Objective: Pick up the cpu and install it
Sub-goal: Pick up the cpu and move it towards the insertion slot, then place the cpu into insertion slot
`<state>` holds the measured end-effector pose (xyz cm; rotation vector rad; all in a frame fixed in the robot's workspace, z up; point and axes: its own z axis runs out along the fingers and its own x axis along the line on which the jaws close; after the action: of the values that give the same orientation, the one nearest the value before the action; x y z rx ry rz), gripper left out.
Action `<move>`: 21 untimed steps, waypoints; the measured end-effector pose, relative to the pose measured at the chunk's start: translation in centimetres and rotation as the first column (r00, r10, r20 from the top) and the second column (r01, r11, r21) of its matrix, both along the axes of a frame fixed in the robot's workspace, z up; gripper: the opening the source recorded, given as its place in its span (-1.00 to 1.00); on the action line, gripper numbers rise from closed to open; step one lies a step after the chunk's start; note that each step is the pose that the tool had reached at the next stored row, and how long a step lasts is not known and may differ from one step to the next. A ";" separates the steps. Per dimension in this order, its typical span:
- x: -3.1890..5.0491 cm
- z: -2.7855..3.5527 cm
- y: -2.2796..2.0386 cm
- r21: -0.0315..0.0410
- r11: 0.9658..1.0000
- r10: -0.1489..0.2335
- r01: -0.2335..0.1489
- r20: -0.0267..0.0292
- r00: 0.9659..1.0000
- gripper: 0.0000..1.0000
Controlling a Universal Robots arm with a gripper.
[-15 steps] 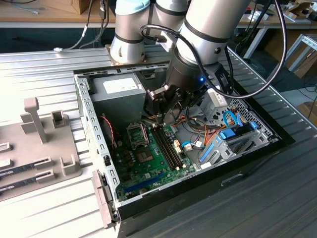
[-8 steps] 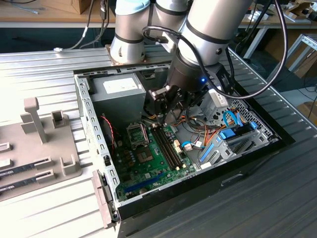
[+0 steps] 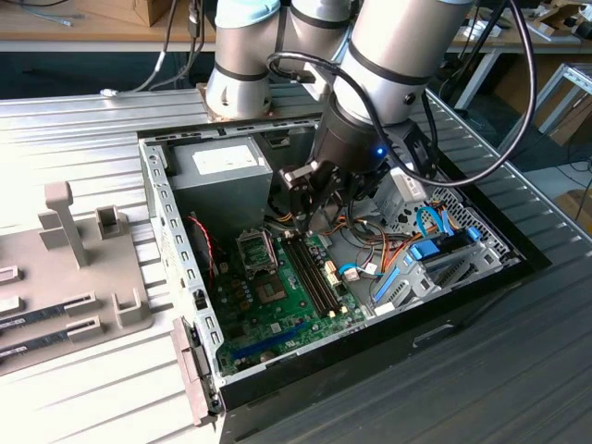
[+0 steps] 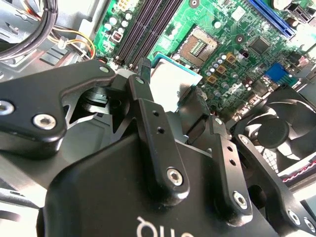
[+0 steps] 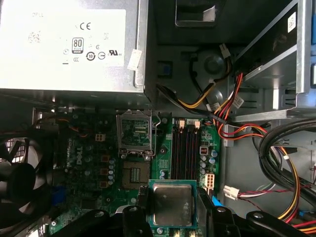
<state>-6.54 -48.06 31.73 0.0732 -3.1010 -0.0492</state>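
- The cpu (image 5: 173, 205) is a small flat square with a silver top and a green rim. It is up in the air inside the computer case (image 3: 165, 222), above the green board (image 5: 94, 163).
- The gripper (image 4: 170, 91) pinches the cpu by two of its edges, with one black finger (image 4: 145, 98) on each side.
- The open socket (image 5: 136, 174) lies just beside the cpu in the first wrist view. Nothing sits in it, so the cpu is not put in yet.
- The long black memory slots (image 5: 187, 148) are near, on the other side.
- The grey power box (image 5: 69, 44) and a bunch of coloured wires (image 5: 224, 106) are farther off.
- Here is what I think could go wrong. The hold is only on thin edges, so the cpu could slip and drop onto the board. If it comes down crooked or turned the wrong way, it could bend the tiny pins in the socket. The fingers could also bump the slots.
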 end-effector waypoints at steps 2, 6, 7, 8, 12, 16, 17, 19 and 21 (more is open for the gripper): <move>0.00 -0.05 0.00 0.000 1.000 0.000 0.000 0.000 1.000 -0.05; 0.00 -0.15 0.00 0.000 1.000 0.000 0.000 0.000 1.000 -0.05; 0.00 -0.21 0.00 0.000 1.000 0.000 0.000 0.000 1.000 -0.05; 0.00 -0.28 0.00 0.000 1.000 0.000 0.000 0.000 1.000 -0.05; 0.00 -0.39 0.00 0.000 1.000 0.000 0.000 0.000 1.000 -0.05; 0.00 -0.56 0.00 0.000 1.000 0.000 0.000 0.000 1.000 -0.05; 0.00 -0.61 0.00 0.000 1.000 0.000 0.000 0.000 1.000 -0.05; 0.00 -0.64 0.00 0.000 1.000 0.000 0.000 0.000 1.000 -0.05; 0.00 -0.67 0.00 0.000 1.000 0.000 0.000 0.000 1.000 -0.05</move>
<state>-6.53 -48.06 31.06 0.0732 -3.1010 -0.0493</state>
